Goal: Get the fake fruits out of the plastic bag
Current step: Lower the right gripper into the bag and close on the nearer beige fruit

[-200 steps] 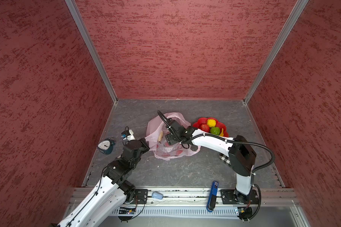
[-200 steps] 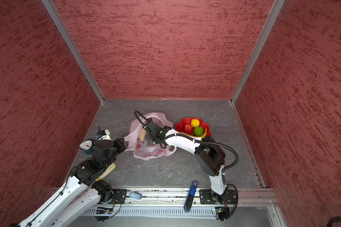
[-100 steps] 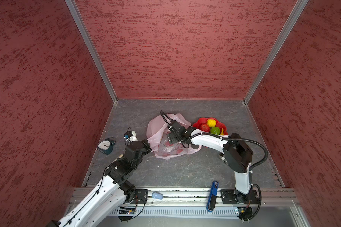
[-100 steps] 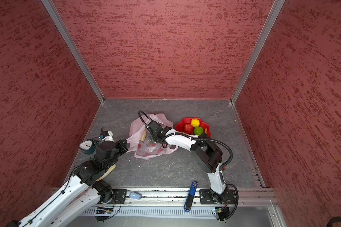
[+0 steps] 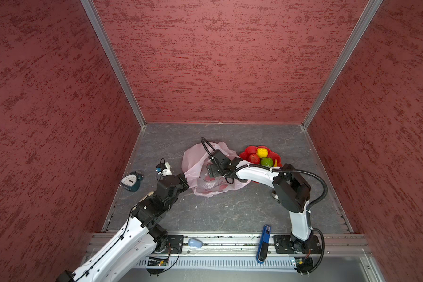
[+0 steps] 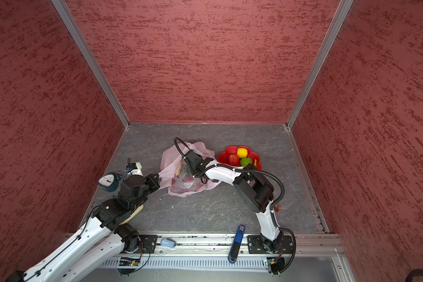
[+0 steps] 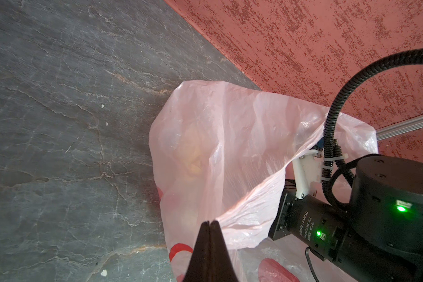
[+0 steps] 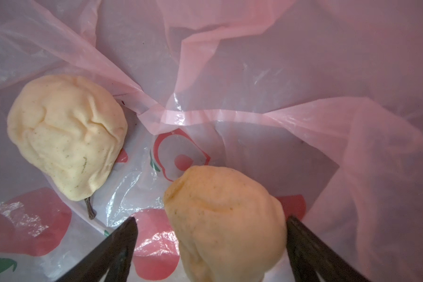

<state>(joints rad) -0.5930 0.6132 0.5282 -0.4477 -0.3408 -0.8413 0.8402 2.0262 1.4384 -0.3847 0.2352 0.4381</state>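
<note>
While the left end effector (image 7: 209,222) pinches the bag (image 7: 230,146), the right end effector (image 8: 211,219) has spread wider.

Top views: high over the front rail (image 5: 217,244), looking down; both share the whole floor (image 5: 230,214);
Left wrist: near, facing the plastic bag (image 7: 230,146) from outside;
Right wrist: very close, inside the bag

Laboratory robot test cell: red textured wall panels (image 5: 217,61) in aluminium corner profiles (image 5: 113,63) enclose a grey slate-patterned table (image 5: 230,212); two arm bases (image 5: 282,244) bolt to an aluminium rail (image 5: 220,244).
</note>
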